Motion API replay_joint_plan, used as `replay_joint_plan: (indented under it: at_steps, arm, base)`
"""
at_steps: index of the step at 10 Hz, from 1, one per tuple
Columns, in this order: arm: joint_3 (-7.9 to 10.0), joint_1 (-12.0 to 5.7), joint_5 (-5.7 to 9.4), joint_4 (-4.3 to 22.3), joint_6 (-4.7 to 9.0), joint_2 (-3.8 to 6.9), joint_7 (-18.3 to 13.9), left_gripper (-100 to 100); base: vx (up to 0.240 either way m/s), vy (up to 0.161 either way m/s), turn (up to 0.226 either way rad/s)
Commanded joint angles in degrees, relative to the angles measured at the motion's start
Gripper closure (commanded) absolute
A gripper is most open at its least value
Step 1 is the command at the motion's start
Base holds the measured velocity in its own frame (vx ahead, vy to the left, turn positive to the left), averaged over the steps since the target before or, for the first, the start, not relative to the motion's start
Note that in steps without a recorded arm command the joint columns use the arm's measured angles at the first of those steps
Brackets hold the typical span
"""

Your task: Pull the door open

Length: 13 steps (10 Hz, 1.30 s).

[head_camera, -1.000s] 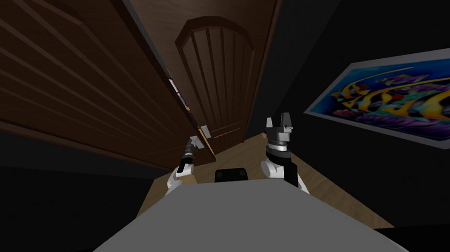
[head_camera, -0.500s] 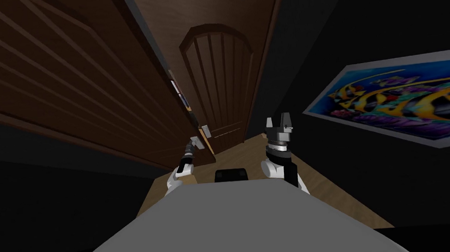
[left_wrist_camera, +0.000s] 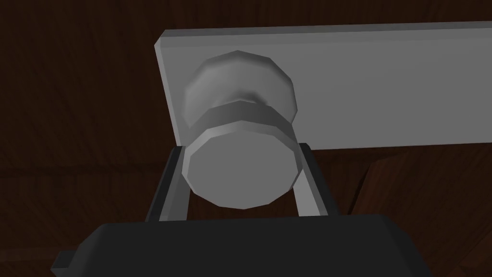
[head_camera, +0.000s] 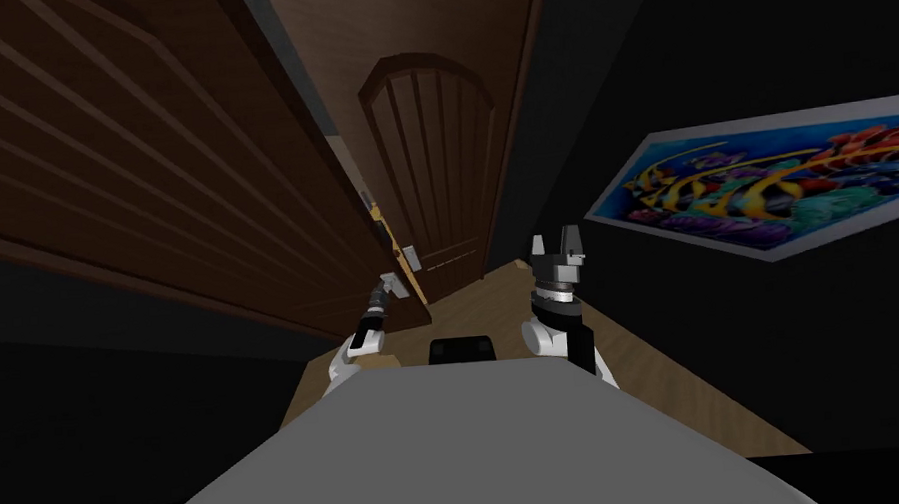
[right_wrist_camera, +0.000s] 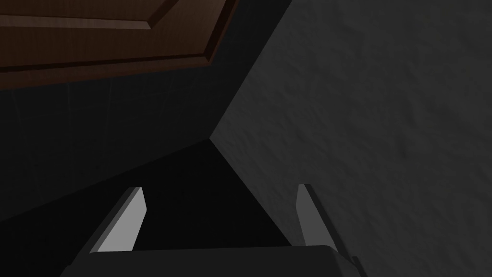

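Gripping: left end effector [left_wrist_camera: 240,149] has its two thin blades clamped on the sides of the door knob [left_wrist_camera: 239,166].
Knob: grey, smooth, faceted round, on a flat rectangular grey plate [left_wrist_camera: 384,86].
Panel: the door [head_camera: 130,169] is dark brown wood with raised slats, at the left, its free edge near the left arm.
Room: tan plank floor [head_camera: 647,369] lies open right of that edge; an arched second door [head_camera: 436,165] stands farther.
Other arm: right end effector [head_camera: 555,246] is raised at the right, blades apart.

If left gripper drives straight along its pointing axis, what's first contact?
Probably the grey door knob: left gripper is shut on it, the knob face close before its body. Behind the knob sits the grey plate on the dark brown door.
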<state>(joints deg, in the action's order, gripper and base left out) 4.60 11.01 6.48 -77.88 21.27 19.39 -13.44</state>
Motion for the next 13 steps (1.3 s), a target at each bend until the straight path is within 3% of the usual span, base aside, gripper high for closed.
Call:
replay_joint_plan:
  at_steps: [1, 5, 6, 7, 13]
  arm:
    - [-1.37, 1.00, 0.04, -0.3, 0.65, 0.98, -1.1, 100]
    - [-4.38, 3.19, 0.21, -2.0, 2.28, 3.86, -3.6, 100]
    - [-3.44, 2.67, 0.20, -1.5, 1.93, 3.53, -2.9, 100]
    - [-4.40, 3.96, 0.24, -1.9, 3.02, 4.71, -4.0, 100]
    - [-7.29, 8.01, 0.50, -3.9, 7.12, 9.05, -7.3, 100]
  base:
    - [-0.202, 0.081, -0.129]
    - [-0.238, 0.092, -0.179]
    - [-0.110, 0.035, -0.029]
    - [-0.157, 0.065, -0.134]
    - [-0.232, 0.089, -0.144]
